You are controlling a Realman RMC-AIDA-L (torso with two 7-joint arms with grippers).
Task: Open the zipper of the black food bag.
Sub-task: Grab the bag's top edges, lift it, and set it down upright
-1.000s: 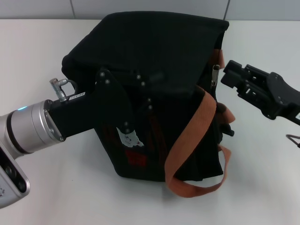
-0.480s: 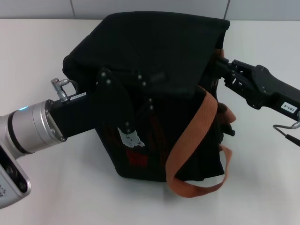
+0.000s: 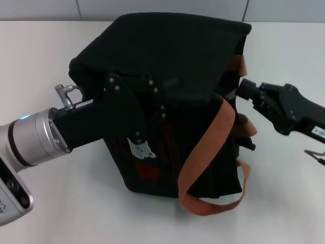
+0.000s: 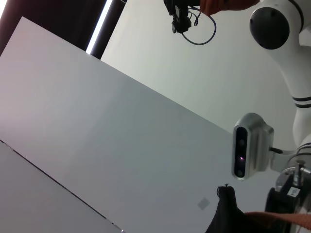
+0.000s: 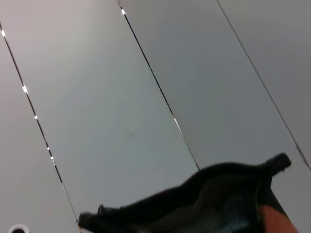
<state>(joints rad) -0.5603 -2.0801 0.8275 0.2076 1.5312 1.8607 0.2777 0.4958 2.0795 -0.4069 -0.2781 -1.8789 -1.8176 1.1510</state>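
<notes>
The black food bag (image 3: 172, 51) stands mid-table, its orange handles (image 3: 208, 147) hanging over the right front. My left gripper (image 3: 158, 99) is pressed into the bag's front face, shut on a fold of its fabric. The zipper (image 3: 232, 66) runs along the bag's right upper rim, and a bit of orange strap shows in the gap there. My right gripper (image 3: 239, 91) sits at that rim, shut where the pull tab lies; the tab shows just at its tips. The right wrist view shows the bag's parted rim (image 5: 204, 194) from close by.
The white table (image 3: 61, 203) stretches around the bag, with a grey wall behind it. One orange strap loop (image 3: 213, 206) lies on the table in front of the bag. The left wrist view looks across at the right arm's wrist camera (image 4: 250, 145).
My right gripper came in from the right to the silver pull tab, closed on it, then moved down. The rim gap widened slightly. The left arm stayed put.
</notes>
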